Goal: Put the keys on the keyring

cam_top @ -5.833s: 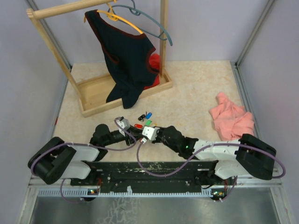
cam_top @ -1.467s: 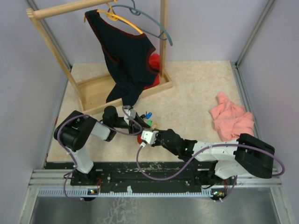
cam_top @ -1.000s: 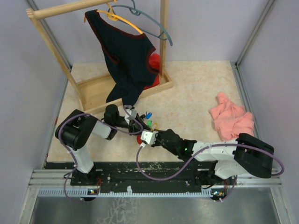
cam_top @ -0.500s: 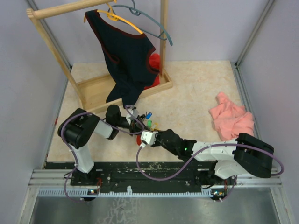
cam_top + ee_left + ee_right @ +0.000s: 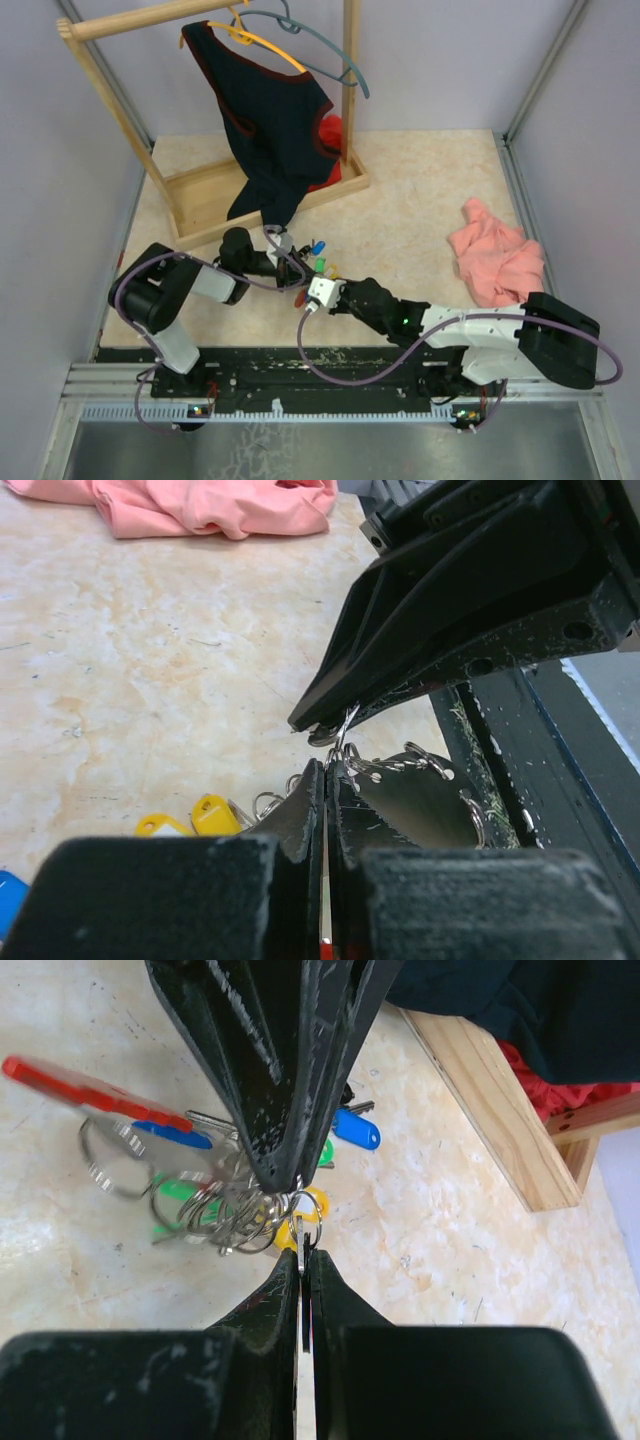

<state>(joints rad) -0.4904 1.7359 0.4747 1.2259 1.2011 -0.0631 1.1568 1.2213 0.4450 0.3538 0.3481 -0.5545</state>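
Note:
My two grippers meet tip to tip over a bundle of small metal rings [image 5: 222,1212]. The left gripper [image 5: 327,768] [image 5: 296,270] is shut, and a thin ring comes out of its tips. The right gripper [image 5: 303,1256] [image 5: 308,284] is shut on a flat metal key blade that hangs on a ring. The keyring [image 5: 90,1092] [image 5: 298,297], a red bar with a grey loop, looks blurred beside the bundle. Loose keys lie on the table: blue [image 5: 357,1131] [image 5: 318,246], green [image 5: 185,1189] [image 5: 318,265] and yellow [image 5: 212,813] [image 5: 318,1203].
A wooden clothes rack [image 5: 200,200] with a dark shirt [image 5: 270,120] and hangers stands at the back left. Red cloth [image 5: 328,135] lies in its base. A pink cloth [image 5: 497,255] lies at the right. The black mounting rail [image 5: 330,360] runs along the near edge.
The left gripper has closed at the ring bundle. The left arm's elbow has swung outward to the left, and the right gripper has hardly moved.

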